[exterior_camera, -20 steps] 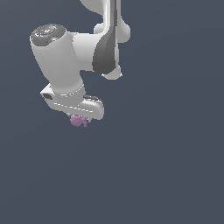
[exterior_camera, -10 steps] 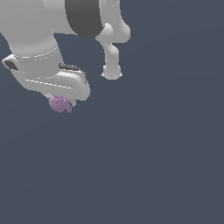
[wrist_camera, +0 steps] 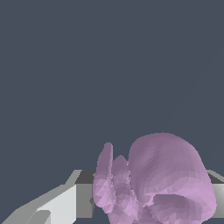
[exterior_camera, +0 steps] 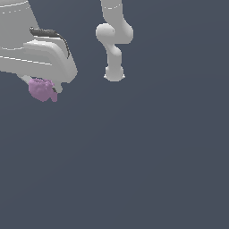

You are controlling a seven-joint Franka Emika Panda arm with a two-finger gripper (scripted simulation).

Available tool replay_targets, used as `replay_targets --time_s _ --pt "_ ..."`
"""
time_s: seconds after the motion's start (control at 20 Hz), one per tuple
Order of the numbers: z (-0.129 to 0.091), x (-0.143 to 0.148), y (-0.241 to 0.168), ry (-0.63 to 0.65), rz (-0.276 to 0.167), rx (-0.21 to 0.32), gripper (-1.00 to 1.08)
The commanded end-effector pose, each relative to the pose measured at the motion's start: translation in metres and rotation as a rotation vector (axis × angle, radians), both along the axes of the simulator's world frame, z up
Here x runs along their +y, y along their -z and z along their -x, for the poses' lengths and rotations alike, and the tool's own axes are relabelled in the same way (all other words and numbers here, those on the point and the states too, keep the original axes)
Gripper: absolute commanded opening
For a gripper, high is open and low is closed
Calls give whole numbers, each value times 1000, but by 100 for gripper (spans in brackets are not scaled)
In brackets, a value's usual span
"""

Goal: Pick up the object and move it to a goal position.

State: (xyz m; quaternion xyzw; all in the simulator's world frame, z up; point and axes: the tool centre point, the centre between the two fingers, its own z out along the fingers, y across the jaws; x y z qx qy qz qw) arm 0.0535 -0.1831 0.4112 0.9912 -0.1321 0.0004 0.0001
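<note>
1. Mauve and lumpy, the object (exterior_camera: 42,89) sits right at the tip of the gripper (exterior_camera: 50,88), poking out just below the white hand body in the exterior view.
2. Up close in the wrist view, the object (wrist_camera: 153,181) fills the space between the fingers, with one grey-white finger (wrist_camera: 65,203) pressed against its ridged side and a sliver of the other finger (wrist_camera: 216,192) showing on its far side.
3. Fingers are closed onto the object, gripping it from both sides, and it bulges out past them.
4. Matte surface, one big rounded lobe and a few thin folded ridges beside it.
5. Behind the hand, the arm's white links (exterior_camera: 114,38) show over towards the exterior view's right, well apart from the fingers.
6. Around the object only plain dark slate-grey background (exterior_camera: 147,156) can be seen.
</note>
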Motion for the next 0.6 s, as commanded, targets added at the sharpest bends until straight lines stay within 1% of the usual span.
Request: replay_targets --time_s 0.0,0.55 --pt "-1 -4 -13 0 0 1 -100" --pt "-7 -18 -53 -1 0 1 -100"
